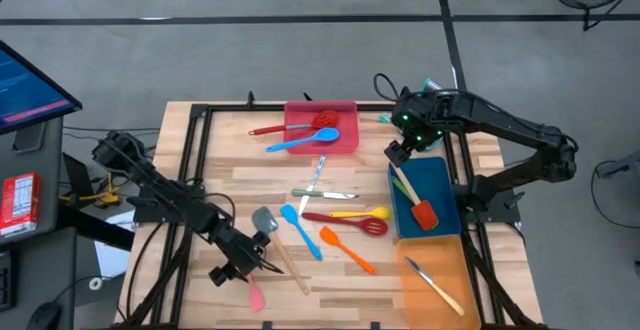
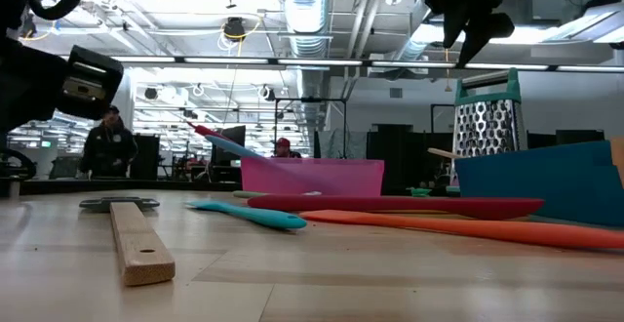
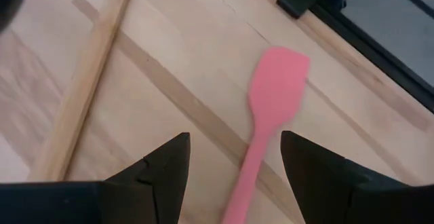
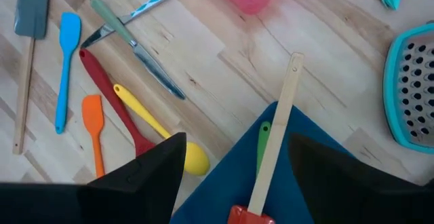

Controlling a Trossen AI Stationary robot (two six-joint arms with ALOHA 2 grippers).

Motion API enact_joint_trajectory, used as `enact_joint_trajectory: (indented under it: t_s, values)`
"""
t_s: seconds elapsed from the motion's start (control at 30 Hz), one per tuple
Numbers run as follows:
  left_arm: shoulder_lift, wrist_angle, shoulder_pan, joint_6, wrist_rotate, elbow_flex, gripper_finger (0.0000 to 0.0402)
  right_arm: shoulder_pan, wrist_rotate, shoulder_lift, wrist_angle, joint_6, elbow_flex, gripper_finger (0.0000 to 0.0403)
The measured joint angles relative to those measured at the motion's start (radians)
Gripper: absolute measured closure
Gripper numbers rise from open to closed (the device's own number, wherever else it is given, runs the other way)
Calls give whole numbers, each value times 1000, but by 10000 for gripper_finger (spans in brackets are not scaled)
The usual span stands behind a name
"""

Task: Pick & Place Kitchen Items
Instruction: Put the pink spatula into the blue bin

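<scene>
Left gripper: fingers apart, holding nothing, positioned above the near left part of the table. The pink spatula lies flat between the two fingers in the left wrist view, blade pointing toward the near table edge, handle running back under the gripper. A wooden handle of the grey spatula lies just beside it, on a diagonal. Bare wood surrounds both; the black frame rail bounds the table edge close beyond the pink blade.

Right gripper: fingers apart, empty, above the far end of the blue tray. In this tray a wooden-handled red spatula lies lengthwise beside a green handle. The box grater stands near the tray's far end.

Mid-table, the blue spatula, orange spatula, red slotted spoon, yellow spoon and knife lie loosely spread. The pink tray is at the far edge, the orange tray at the near right.
</scene>
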State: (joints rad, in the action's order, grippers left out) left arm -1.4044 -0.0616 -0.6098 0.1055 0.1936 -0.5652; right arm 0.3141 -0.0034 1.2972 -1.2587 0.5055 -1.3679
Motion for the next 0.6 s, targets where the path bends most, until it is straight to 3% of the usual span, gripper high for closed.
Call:
enact_joint_trajectory:
  t_s: [0.17, 0.3, 0.6]
  values:
    - [11, 97, 0, -15, 6, 65, 188, 0, 0, 0, -11, 19, 0, 148]
    - [31, 116, -4, -30, 73, 107, 188, 0, 1, 0, -13, 37, 0, 148]
    - [37, 272, -11, 72, 67, 194, 188, 0, 3, 0, -14, 89, 0, 148]
